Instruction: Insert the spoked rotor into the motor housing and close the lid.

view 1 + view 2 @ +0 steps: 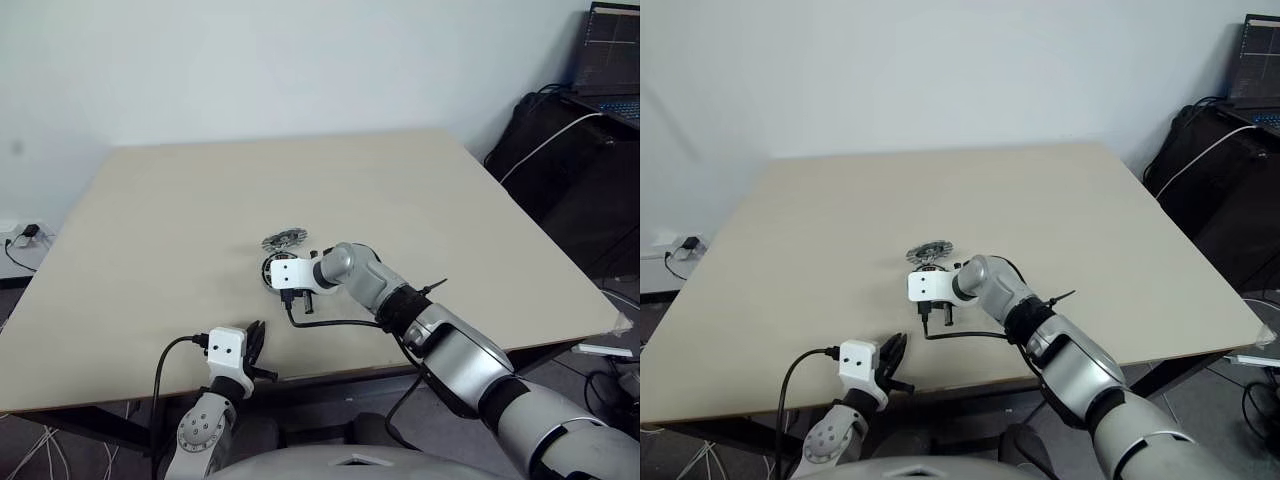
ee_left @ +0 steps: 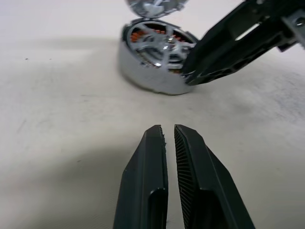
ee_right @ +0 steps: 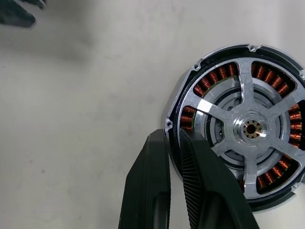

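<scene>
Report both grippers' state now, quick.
Left gripper: shut, empty, above bare table.
Right gripper: shut on the rim of the motor housing, where the spoked rotor already sits.
</scene>
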